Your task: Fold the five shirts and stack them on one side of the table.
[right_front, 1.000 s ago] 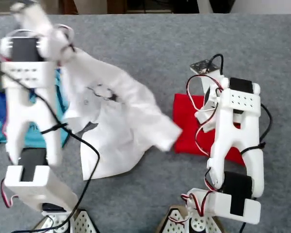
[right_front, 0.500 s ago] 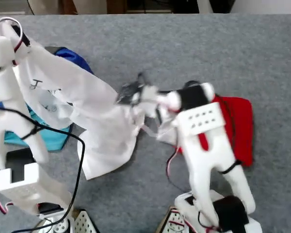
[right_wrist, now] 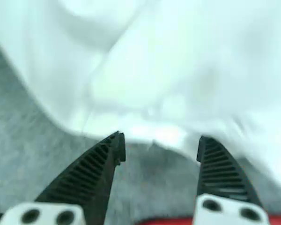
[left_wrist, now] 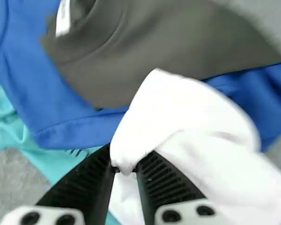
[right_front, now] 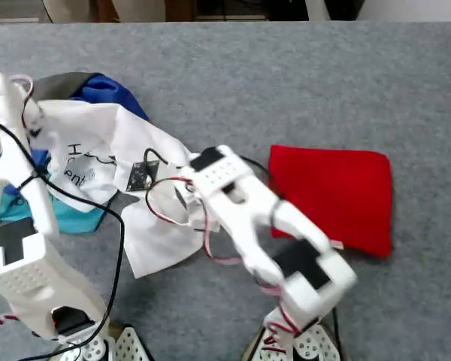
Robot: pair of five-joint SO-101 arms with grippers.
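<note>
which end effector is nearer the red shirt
Right: right end effector open over the white shirt, beside the red shirt; left end effector grips that shirt over the blue shirt.

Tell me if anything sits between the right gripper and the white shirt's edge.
Nothing visible does. The right gripper hangs open right at the white shirt edge, with bare grey table under it. The left gripper is shut on another fold of that shirt.
</note>
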